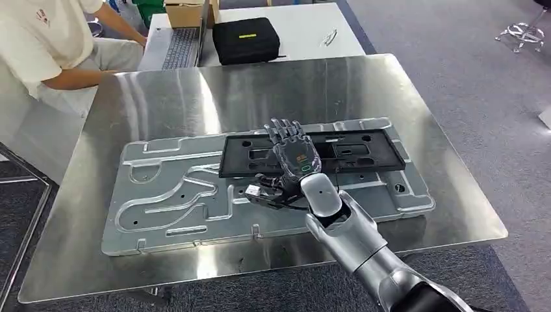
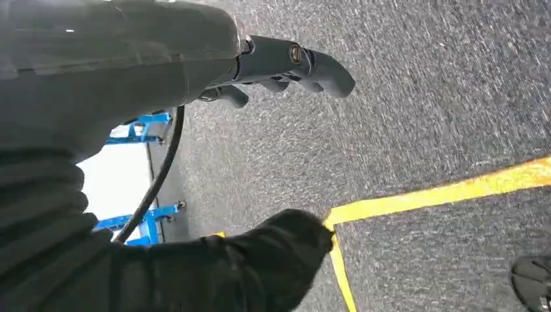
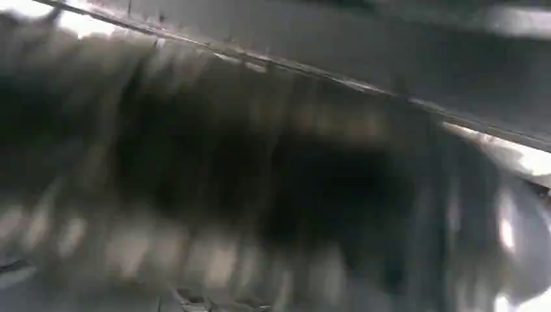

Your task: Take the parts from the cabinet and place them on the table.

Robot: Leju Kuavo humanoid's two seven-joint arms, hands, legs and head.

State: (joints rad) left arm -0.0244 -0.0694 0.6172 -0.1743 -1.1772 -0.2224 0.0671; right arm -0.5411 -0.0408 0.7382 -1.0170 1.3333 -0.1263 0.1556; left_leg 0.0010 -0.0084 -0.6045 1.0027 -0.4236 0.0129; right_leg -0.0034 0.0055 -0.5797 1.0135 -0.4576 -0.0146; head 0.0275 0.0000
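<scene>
A large silver stamped metal plate (image 1: 169, 195) lies flat on the steel table (image 1: 195, 97). A long black panel (image 1: 364, 153) lies on the plate's far half. My right hand (image 1: 292, 159) is stretched out palm down over the panel's left part, with its fingers straight and apart. Its thumb reaches left beside a small white connector (image 1: 251, 190). It grips nothing that I can see. The right wrist view is blurred. My left hand (image 2: 273, 62) hangs over grey carpet, its fingers and thumb apart and holding nothing.
Behind the steel table, a person (image 1: 45, 45) sits at a white table (image 1: 305, 29) with a laptop (image 1: 179, 42), a black case (image 1: 247, 39) and a cardboard box (image 1: 185, 12). Grey carpet surrounds the table. Yellow floor tape (image 2: 442, 192) runs below my left hand.
</scene>
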